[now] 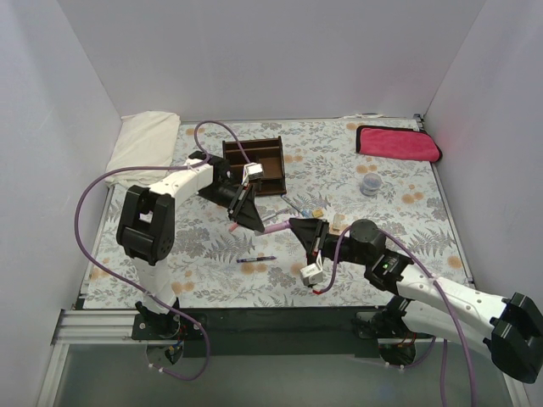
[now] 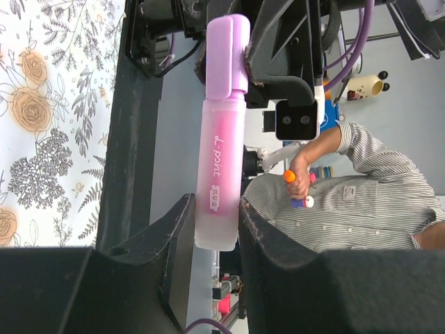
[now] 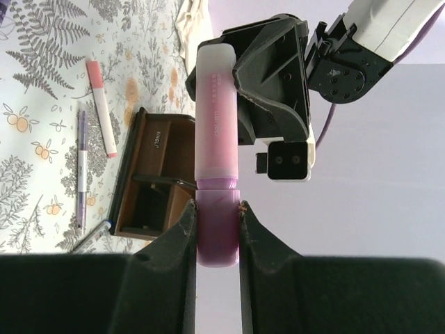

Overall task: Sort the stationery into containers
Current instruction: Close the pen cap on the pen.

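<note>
A pink highlighter hangs in the air between my two grippers, above the middle of the table. My left gripper is shut on the end of its translucent body. My right gripper is shut on its darker pink cap. In the top view the left gripper and the right gripper face each other tip to tip. The dark brown wooden organizer stands behind the left gripper and also shows in the right wrist view.
A dark pen lies on the floral mat near the front. A white pen with a pink cap and a purple pen lie beside the organizer. A magenta cloth, a white cloth and a small clear jar lie further back.
</note>
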{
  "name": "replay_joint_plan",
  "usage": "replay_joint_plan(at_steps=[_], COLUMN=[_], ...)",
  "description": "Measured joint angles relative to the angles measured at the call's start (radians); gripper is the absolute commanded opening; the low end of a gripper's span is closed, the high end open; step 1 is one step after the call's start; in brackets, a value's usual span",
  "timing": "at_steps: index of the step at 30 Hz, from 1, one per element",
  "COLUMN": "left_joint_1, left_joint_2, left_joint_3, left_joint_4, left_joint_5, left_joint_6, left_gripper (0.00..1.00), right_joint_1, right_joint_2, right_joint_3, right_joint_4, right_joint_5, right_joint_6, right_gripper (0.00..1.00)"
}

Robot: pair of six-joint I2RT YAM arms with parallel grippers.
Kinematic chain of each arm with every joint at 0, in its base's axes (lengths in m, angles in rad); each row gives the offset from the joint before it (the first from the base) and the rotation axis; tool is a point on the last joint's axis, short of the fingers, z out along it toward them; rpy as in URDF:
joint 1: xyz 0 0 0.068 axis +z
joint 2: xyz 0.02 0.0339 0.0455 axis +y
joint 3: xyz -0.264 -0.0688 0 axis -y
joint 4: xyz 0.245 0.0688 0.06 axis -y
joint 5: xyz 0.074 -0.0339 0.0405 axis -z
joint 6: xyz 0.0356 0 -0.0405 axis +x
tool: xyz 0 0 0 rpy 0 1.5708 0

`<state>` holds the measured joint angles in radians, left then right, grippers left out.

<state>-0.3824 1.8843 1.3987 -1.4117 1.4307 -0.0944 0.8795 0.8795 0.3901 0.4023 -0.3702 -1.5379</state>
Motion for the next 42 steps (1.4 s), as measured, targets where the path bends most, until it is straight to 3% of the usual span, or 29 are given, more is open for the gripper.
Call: replay_joint_plan(at_steps=[8,16,42], left_joint_1=[0.008,-0.013,-0.031], left_joint_2=[0.001,0.023,0.093], left_joint_3=[-0.003,-0.003,0.078], left_joint_4=[0.010,0.006,-0.006], left_joint_5=[0.013,0.001,-0.073], left_joint_6=[-0.001,-0.022,-0.034], left_gripper=[0.00,0.00,0.00], right_joint_1=[0.006,0.019,0.053], right_joint_2=[-0.001,0.075,0.076], right_joint_3=[0.003,0.074,0.087], right_joint_4=[-0.005,-0.072,-0.151], right_joint_5=[0.006,0.050,0.125], right_joint_6=[0.075,0.073,0.069], right_gripper=[0.01,0.01,0.01])
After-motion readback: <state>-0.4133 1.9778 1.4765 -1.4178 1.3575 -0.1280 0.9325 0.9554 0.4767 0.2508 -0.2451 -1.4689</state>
